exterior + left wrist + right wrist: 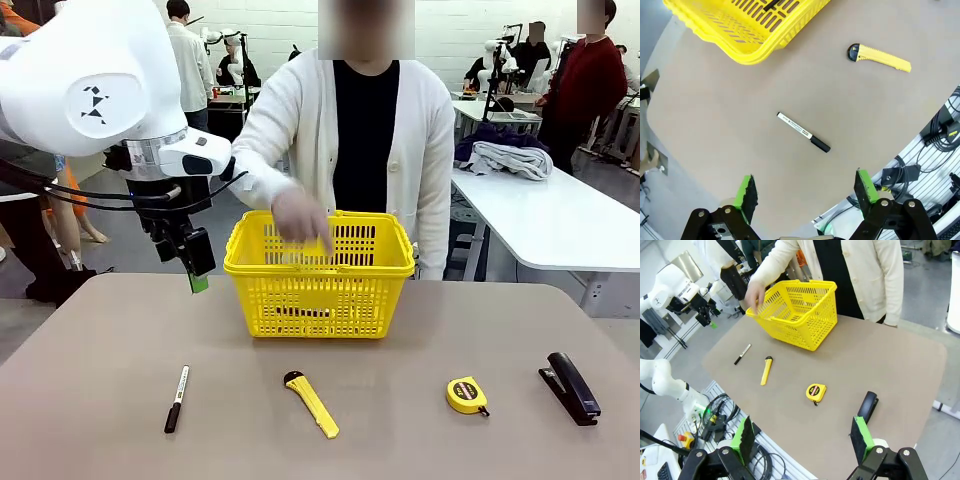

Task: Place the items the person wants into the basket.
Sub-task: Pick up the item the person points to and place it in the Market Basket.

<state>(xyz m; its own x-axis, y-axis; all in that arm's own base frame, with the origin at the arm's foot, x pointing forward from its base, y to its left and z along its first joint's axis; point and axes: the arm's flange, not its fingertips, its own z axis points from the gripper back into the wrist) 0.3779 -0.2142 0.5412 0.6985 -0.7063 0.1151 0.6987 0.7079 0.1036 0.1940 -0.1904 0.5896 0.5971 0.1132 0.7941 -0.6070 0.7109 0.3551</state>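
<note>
Basket [318, 275]: one, yellow lattice, at 12 o'clock on the table [100, 350]; person's hand [303, 218] over its rim; near row, one each: marker [177, 398] at 8 o'clock, utility knife [312, 404] at 6, tape measure [467, 395] at 5, stapler [571, 387] at 4; marker print and tape label too small to read; left gripper [807, 194] above the table at 10 o'clock, jaws apart, empty; right gripper [805, 437] jaws apart, empty

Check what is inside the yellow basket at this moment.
Through the lattice of the basket, a slim dark object lies on its floor; what it is cannot be told. The person's hand reaches over the rim. The walls hide the rest of the floor.
</note>
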